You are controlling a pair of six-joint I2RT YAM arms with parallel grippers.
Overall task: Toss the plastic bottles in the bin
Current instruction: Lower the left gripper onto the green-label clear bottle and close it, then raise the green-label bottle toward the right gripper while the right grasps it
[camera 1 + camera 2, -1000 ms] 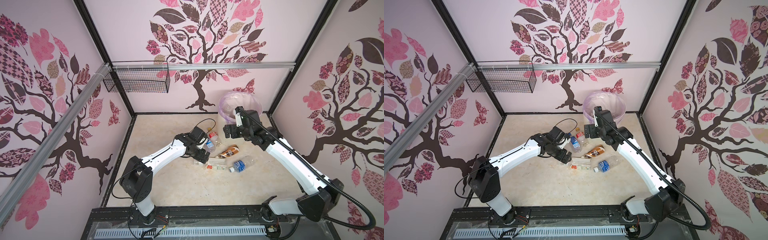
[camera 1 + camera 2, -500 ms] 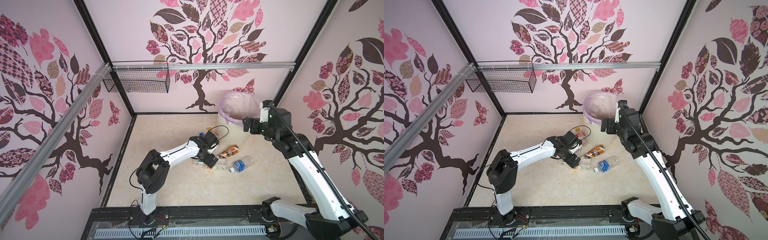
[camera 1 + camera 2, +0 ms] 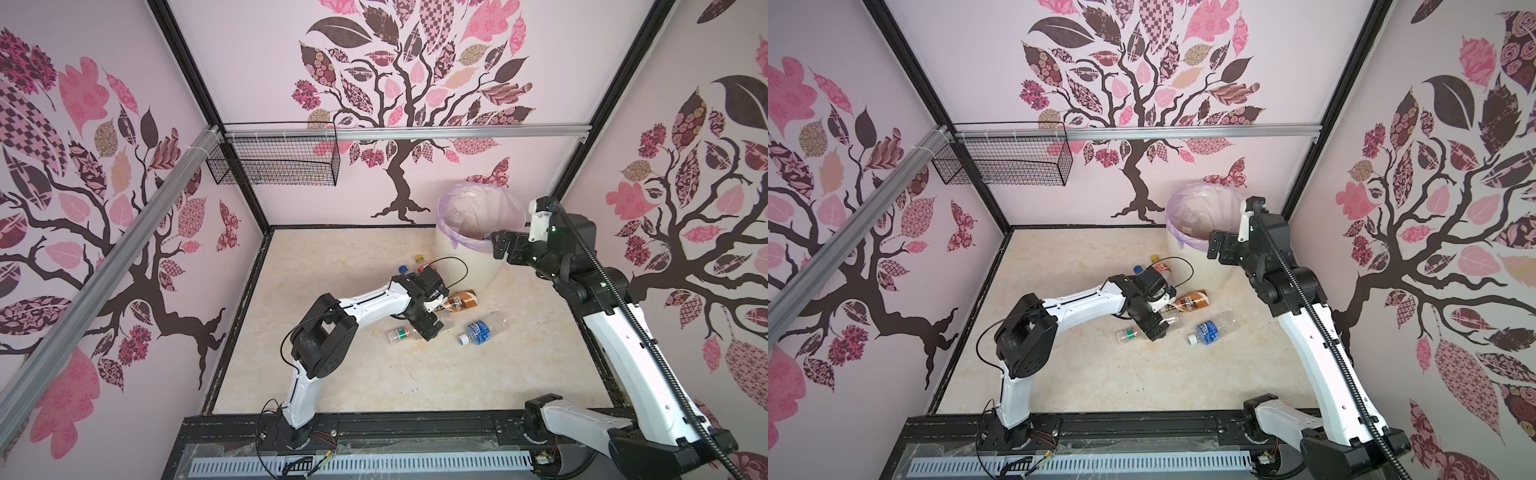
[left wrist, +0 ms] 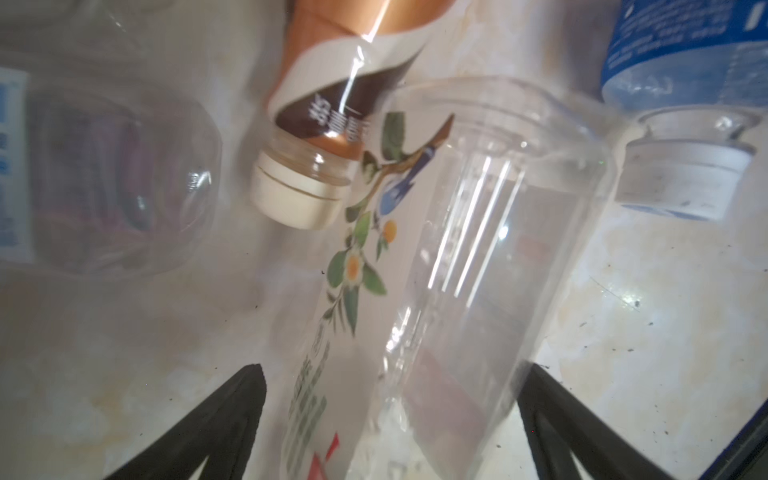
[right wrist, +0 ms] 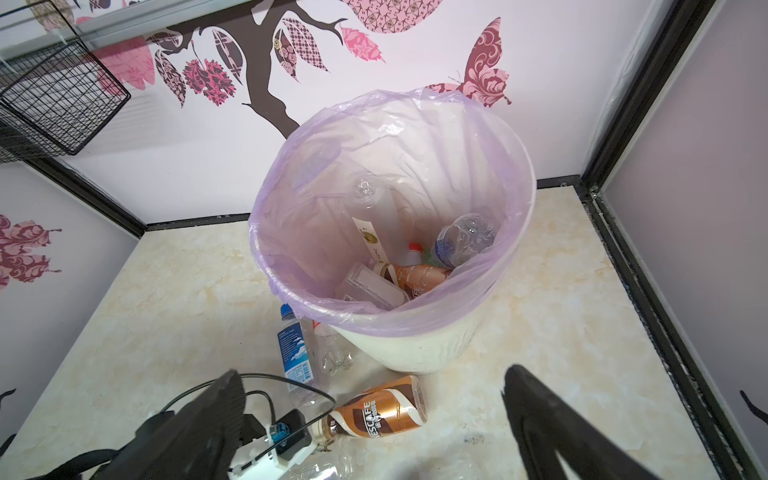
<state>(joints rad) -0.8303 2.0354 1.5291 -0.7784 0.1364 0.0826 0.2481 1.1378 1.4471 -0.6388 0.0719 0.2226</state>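
- Two end effectors, both spread wide and empty; neither has closed on anything.
- Right end effector (image 3: 501,246): poised high beside the rim of the bin (image 5: 415,349), nothing between its fingers. Several plastic bottles (image 5: 415,276) lie inside the bin's lilac liner (image 5: 291,187).
- Left end effector (image 4: 390,370): low over the tabletop (image 3: 374,374), some way out from the bin's base. Its fingers straddle a clear bottle with a bird-and-blossom label (image 4: 478,249), which lies on its side.
- Loose on the tabletop: a brown coffee bottle (image 3: 461,300) on the bin side of the clear one, its cap nearly against it; a blue-labelled bottle (image 3: 478,331) just beside them; a blue-capped bottle (image 5: 295,353) close to the bin's base.
- Step in hand, as judged: the left arm picking up the clear bottle. Next move — close squarely across its body without nudging the brown bottle's cap, lift, carry over the bin's rim, release.
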